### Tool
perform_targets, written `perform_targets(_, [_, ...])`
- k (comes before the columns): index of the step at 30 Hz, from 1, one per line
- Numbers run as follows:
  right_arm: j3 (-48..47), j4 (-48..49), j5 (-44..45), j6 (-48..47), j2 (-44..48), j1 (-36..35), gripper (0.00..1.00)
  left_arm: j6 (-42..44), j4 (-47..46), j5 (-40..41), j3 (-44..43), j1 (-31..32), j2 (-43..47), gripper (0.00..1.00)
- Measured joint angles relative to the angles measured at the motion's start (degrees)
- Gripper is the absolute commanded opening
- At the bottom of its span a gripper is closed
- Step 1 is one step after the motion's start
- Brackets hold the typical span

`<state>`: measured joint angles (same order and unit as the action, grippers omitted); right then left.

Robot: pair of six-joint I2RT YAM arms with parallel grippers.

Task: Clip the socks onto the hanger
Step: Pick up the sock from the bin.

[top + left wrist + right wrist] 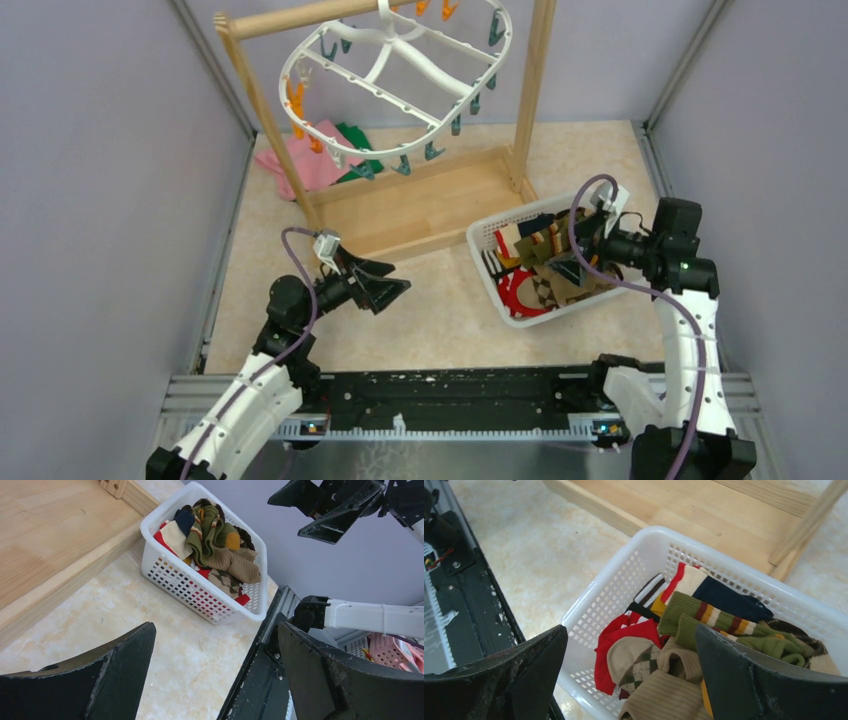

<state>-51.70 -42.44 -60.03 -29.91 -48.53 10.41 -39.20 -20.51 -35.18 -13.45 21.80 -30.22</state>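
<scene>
Socks point(684, 625) heaped in white basket point(619, 580) at right of table point(440, 320), well apart from hanger point(384, 92) hung on wooden rack point(400, 215) at rear.
Lower layers of pile buried, count unclear (olive striped, tan, navy, argyle and red on top). Right gripper point(568, 262) poised over basket, jaws spread wide, nothing held; left gripper point(392, 288) likewise wide open above table near rack base. Hanger's upper edge cut off by frame; pink and green cloths point(318, 150) partly hidden behind rack post.

The hanger point(392, 45) is being cut off by the overhead view's top edge. The right tool point(566, 258) is covering part of the socks point(520, 295), and the lower ones are lying buried in the basket point(489, 233).
</scene>
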Motion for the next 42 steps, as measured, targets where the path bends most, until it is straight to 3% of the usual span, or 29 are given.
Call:
perform_targets(11, [0.28, -6.69, -7.85, -14.19, -2.29, 0.0, 0.99, -2.54, -6.19, -5.07, 0.07, 0.31, -7.72, 0.99])
perform_targets(14, [0.22, -9.51, -7.65, -18.21, -4.02, 0.0, 0.99, -0.35, 0.33, -6.49, -5.88, 1.18, -10.78, 0.99])
perform_targets(20, [0.2, -13.49, -6.69, -23.65, -7.54, 0.0, 0.99, 13.92, 13.94, -3.76, -18.69, 1.55, -9.22, 0.99])
perform_targets(32, [0.22, -15.67, -4.33, -27.5, -11.5, 0.02, 0.99, 21.14, 16.65, 0.17, -13.99, 1.55, -7.56, 0.99])
perform_targets(42, [0.17, -14.84, -3.41, -27.36, -14.47, 0.02, 0.98, 21.16, 14.14, 0.33, -13.4, 1.55, -14.05, 0.99])
